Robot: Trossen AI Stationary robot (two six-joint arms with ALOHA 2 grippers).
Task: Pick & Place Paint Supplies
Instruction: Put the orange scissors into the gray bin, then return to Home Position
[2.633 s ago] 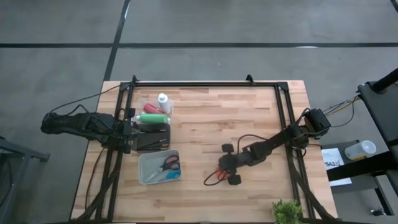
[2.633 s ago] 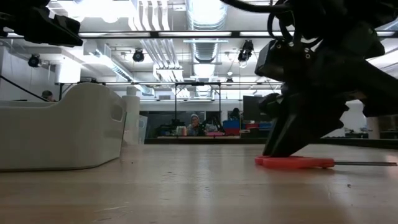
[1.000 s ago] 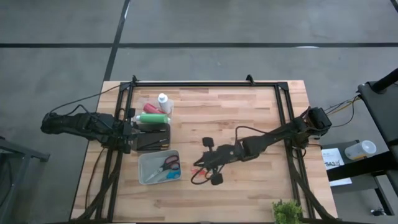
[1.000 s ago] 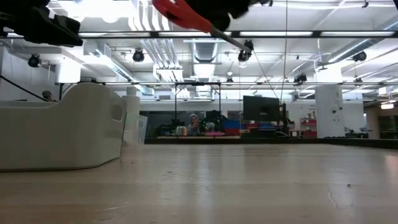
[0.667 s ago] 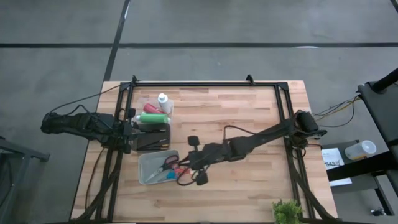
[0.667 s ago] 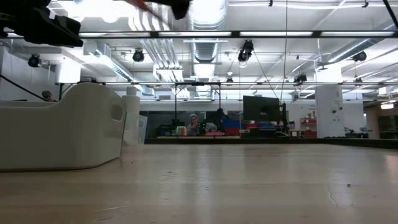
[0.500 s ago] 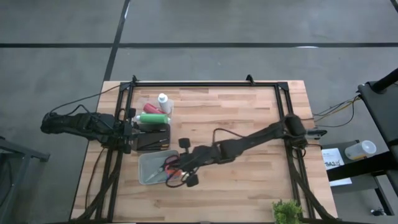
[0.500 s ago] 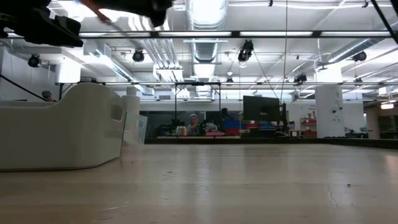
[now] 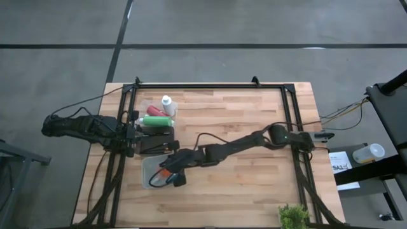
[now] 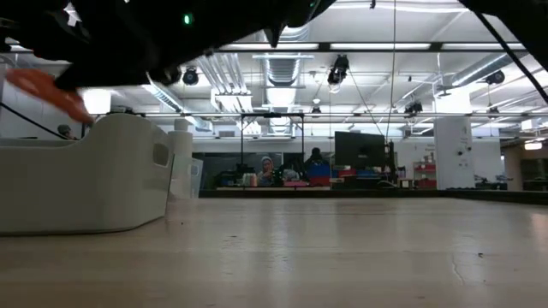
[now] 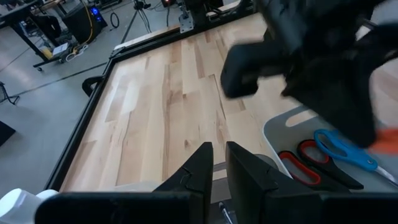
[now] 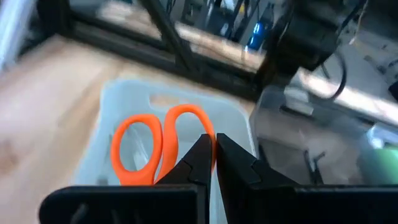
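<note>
The right gripper is clamped on a pair of orange-handled scissors and hangs over the pale bin near the table's left edge, where red-handled scissors and blue-handled scissors already lie. The left gripper, its fingers nearly together with only a narrow gap and nothing held, rests at the left edge beside a dark tray. Just beyond that tray, towards the far left corner, lie the green bottle, the red bottle and the white bottle, close together.
</note>
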